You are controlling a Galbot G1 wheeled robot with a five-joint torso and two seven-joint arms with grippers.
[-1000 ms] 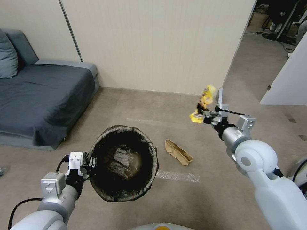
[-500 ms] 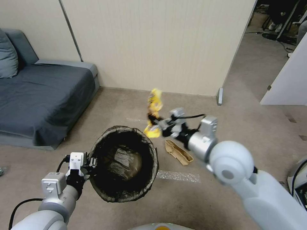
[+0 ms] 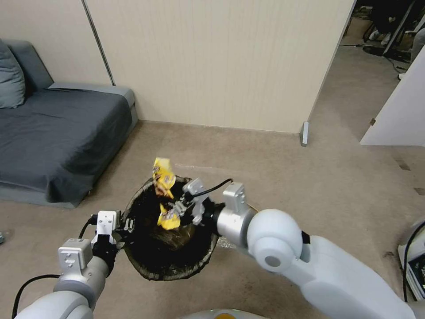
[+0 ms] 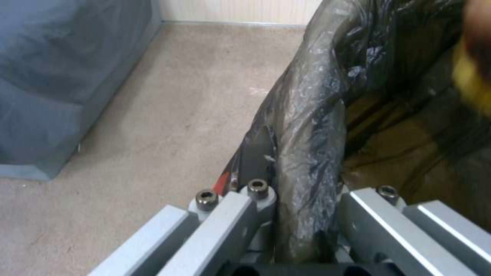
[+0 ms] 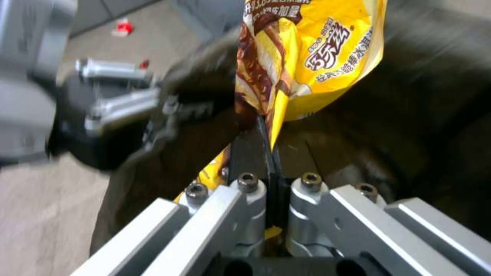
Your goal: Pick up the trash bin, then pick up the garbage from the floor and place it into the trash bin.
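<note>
My left gripper (image 3: 125,227) is shut on the rim of the trash bin (image 3: 146,261), held above the floor (image 3: 310,190); the dark bag liner (image 4: 307,126) is pinched between its fingers (image 4: 256,199). My right gripper (image 3: 177,207) is shut on a piece of garbage, a yellow wrapper (image 3: 164,177), and holds it over the open mouth of the bin. The right wrist view has the yellow wrapper (image 5: 312,57) clamped between the shut fingers (image 5: 251,191), with the bin's dark inside (image 5: 419,145) behind it. A tan piece lies at the bin's bottom (image 4: 399,161).
A grey sofa (image 3: 53,133) stands at the left against a beige wall (image 3: 212,62). Open carpet stretches to the right toward a doorway (image 3: 376,53). A small red-and-white item (image 5: 122,27) lies on the carpet far off in the right wrist view.
My right arm has swung left with the yellow wrapper, from beside the bin to above its opening, and now covers the tan carton on the floor. The left arm and bin stayed put.
</note>
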